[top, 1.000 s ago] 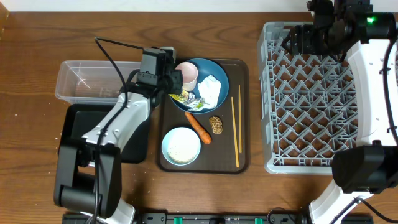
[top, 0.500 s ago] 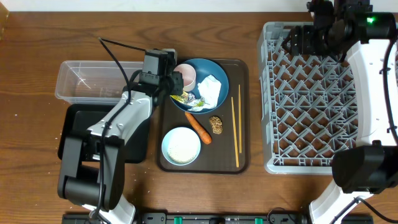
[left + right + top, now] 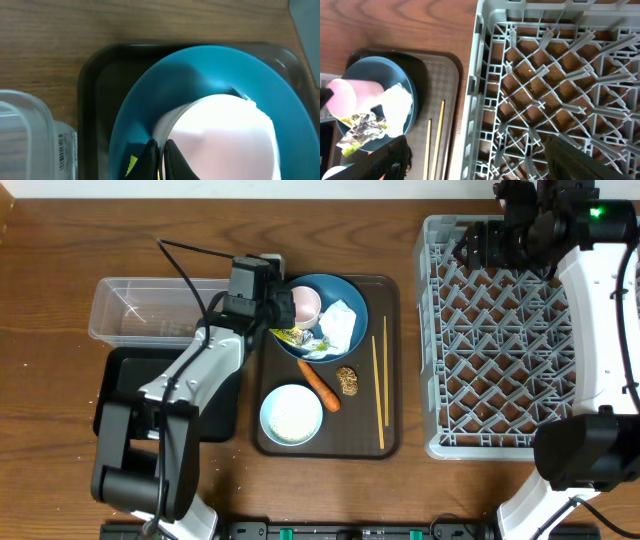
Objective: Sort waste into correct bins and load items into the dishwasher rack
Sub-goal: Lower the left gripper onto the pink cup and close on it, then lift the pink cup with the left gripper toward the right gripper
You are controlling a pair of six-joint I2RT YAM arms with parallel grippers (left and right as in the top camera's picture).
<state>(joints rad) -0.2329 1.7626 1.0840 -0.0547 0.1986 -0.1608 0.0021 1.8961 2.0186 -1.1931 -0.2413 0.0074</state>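
Two claws work well apart. The left claw [image 3: 284,308] is clenched on the rim of the pink cup [image 3: 306,304], which is tilted in the blue bowl [image 3: 345,288] beside the napkin [image 3: 340,323] and wrapper [image 3: 300,338]. The bowl sits at the far end of the brown tray [image 3: 392,330]. Nearer on that tray are a white bowl [image 3: 268,402] of rice [image 3: 292,416], a carrot [image 3: 319,384], a brown lump [image 3: 347,380] and chopsticks [image 3: 379,380]. The tub [image 3: 130,310] and black tray [image 3: 115,370] lie left on the counter [image 3: 60,240]. The right claw [image 3: 487,159] hangs spread wide over the rack [image 3: 500,360], at its far-left corner.

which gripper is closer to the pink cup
Left. The left gripper is right at the pink cup in the blue bowl, its fingers seemingly pinching the rim. The right gripper hangs open over the dishwasher rack's far corner, well away.
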